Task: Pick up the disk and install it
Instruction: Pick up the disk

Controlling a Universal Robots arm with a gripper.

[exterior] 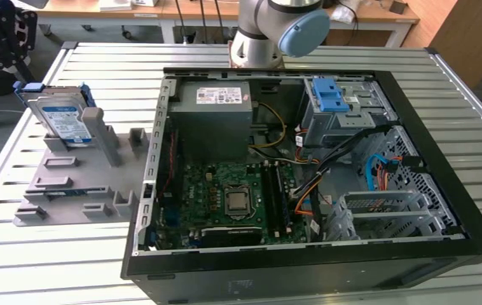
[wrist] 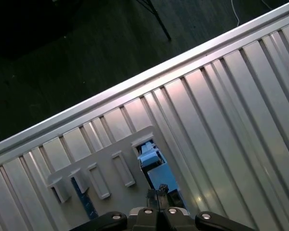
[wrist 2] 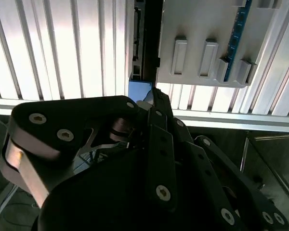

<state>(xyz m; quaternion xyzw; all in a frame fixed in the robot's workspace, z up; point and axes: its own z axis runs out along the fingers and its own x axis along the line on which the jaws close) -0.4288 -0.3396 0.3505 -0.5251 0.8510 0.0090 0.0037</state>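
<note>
Disk (exterior: 61, 117) stands upright in grey rack (exterior: 65, 181), at 9 o'clock of open computer case (exterior: 309, 265). Gripper (wrist: 159, 194) hangs over disk, jaws pressed together, empty.

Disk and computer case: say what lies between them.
In the exterior view, grey fixture posts and bare slatted table separate the disk from the case.

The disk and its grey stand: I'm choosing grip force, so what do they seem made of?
The disk: a silver, metal-looking body under a white-and-blue label, edged by a blue frame, probably plastic from its saturated, moulded look. The grey stand: matt, uniform grey with blocky slots, likely plastic, perhaps printed.
</note>
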